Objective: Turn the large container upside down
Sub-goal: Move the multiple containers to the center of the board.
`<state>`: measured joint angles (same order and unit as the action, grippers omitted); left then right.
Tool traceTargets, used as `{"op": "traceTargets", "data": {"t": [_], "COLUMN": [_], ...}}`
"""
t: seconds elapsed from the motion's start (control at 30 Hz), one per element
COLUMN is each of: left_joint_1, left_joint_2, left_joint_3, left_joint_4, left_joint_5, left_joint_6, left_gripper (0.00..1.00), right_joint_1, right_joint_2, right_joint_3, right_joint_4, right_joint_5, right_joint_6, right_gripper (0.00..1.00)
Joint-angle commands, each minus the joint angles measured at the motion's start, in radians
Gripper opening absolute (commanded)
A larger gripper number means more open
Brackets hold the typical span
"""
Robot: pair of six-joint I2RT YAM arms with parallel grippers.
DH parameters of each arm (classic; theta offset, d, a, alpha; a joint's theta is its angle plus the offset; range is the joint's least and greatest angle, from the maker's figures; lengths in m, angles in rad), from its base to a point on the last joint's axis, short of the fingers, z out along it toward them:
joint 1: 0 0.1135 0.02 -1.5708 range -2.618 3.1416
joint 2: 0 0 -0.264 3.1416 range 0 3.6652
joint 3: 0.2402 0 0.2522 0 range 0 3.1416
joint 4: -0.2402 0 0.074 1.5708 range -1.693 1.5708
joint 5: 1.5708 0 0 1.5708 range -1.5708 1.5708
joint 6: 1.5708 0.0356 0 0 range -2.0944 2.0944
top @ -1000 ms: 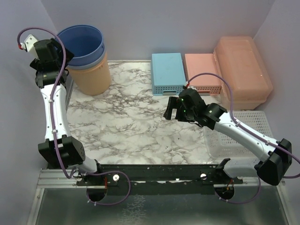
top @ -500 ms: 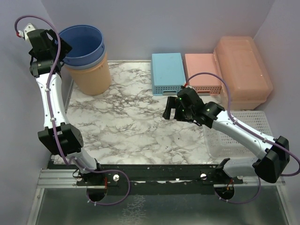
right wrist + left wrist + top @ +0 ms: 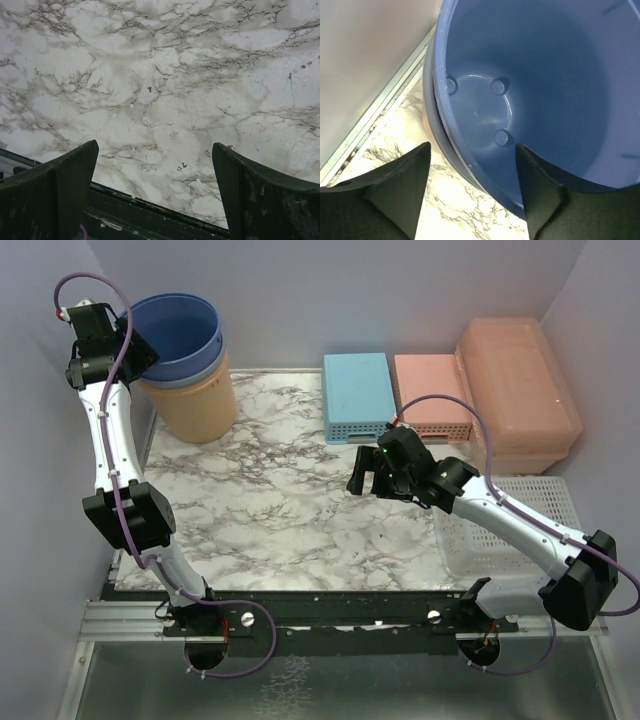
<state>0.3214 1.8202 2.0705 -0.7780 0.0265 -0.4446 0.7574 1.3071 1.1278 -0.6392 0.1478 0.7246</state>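
The large container [image 3: 520,390], a translucent peach-orange rectangular box, stands at the back right of the marble table, with no gripper near it. My left gripper [image 3: 128,348] is at the left rim of a blue bucket [image 3: 180,330]. In the left wrist view the gripper [image 3: 470,192] is open astride the bucket's rim [image 3: 465,160], one finger outside over the table and the other inside, with gaps on both sides. My right gripper [image 3: 362,475] hovers open over the bare marble mid-table, and the right wrist view shows the gripper [image 3: 155,192] with nothing between its fingers.
The blue bucket sits nested in an orange bucket [image 3: 197,405] at the back left. A light blue flat box [image 3: 357,395] and a pink basket [image 3: 430,398] stand at the back centre. A white perforated basket [image 3: 505,530] lies under the right arm. Walls close in on the left, back and right.
My left arm has moved only a little, its gripper still at the blue bucket's left rim, and its jaws have narrowed. The right arm has hardly moved.
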Motion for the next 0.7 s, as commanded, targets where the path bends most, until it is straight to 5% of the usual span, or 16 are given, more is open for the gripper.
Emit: {"op": "traceTargets", "data": {"t": [0.0,0.43,0.67], "left_joint_1": [0.008,0.008,0.008], "left_joint_2": [-0.002,-0.012,-0.015], "left_joint_3": [0.063,0.056,0.111], "left_joint_4": [-0.042,-0.064,-0.059], "left_joint_5": [0.025,0.072,0.13], "left_joint_6": [0.047,0.087,0.063], "left_gripper": [0.66,0.33,0.03], "right_joint_1": [-0.004,-0.004,-0.004], "right_joint_2": [0.004,0.002,0.003], "right_joint_3": [0.016,0.016,0.014], "right_joint_4": [-0.015,-0.015,-0.013], "right_joint_5": [-0.014,-0.016,-0.013], "right_joint_6": [0.0,0.002,0.007], "right_gripper": [1.0,1.0,1.0]}}
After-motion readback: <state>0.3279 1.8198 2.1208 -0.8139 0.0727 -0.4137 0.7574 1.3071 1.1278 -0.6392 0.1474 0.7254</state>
